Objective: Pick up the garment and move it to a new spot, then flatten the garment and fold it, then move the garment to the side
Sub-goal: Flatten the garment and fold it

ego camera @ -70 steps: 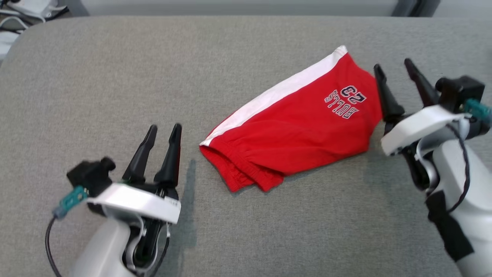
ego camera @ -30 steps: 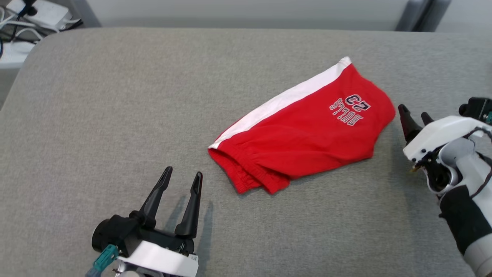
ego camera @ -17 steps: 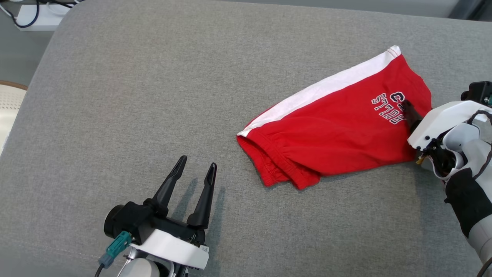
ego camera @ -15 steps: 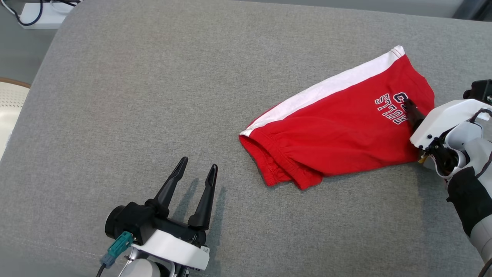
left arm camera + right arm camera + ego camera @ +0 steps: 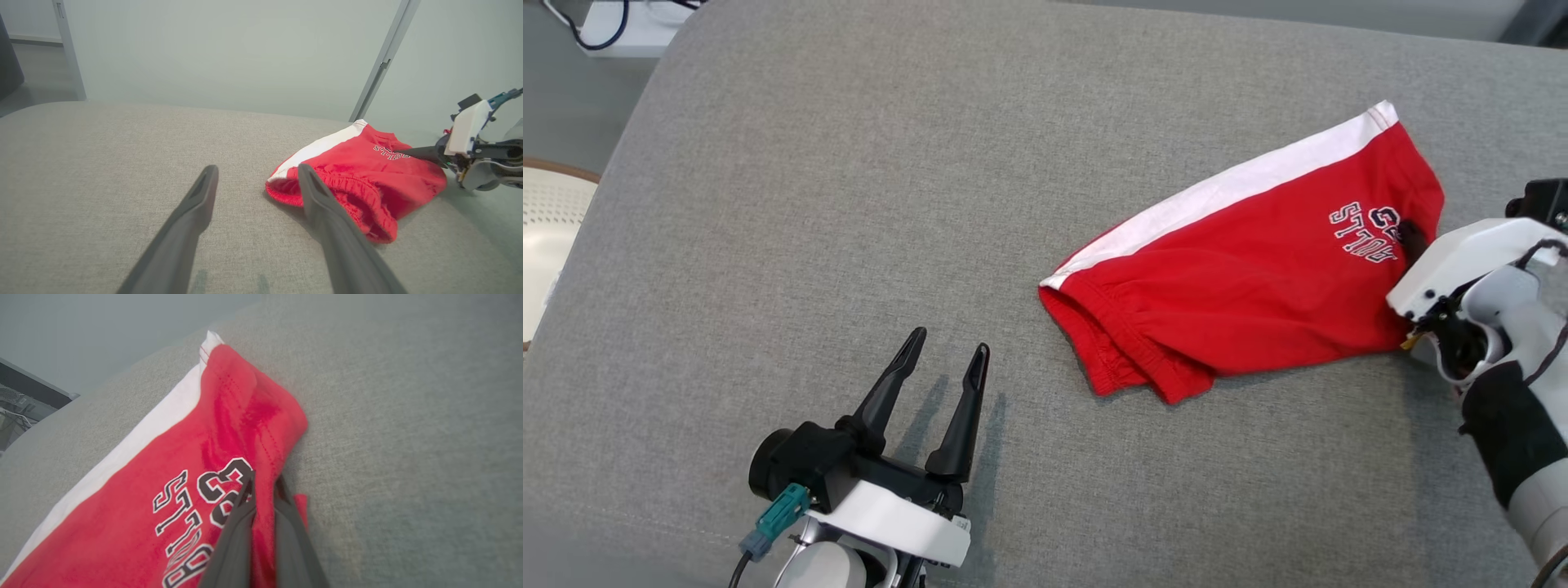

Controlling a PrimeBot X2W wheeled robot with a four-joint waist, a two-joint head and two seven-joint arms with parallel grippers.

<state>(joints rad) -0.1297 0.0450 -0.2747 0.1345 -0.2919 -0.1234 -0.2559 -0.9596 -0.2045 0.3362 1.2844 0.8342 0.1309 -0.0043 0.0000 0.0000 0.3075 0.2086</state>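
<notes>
Red shorts (image 5: 1241, 278) with a white side stripe lie at the right of the grey fabric worktop (image 5: 849, 204). Your right gripper (image 5: 263, 484) pinches their edge beside the lettering (image 5: 1364, 233). Your left gripper (image 5: 949, 353), fingers spread, hovers apart from the waistband end.

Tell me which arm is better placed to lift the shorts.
Right. The right tool is shut on the shorts at the edge by the lettering; the left tool is open, apart from them.
</notes>
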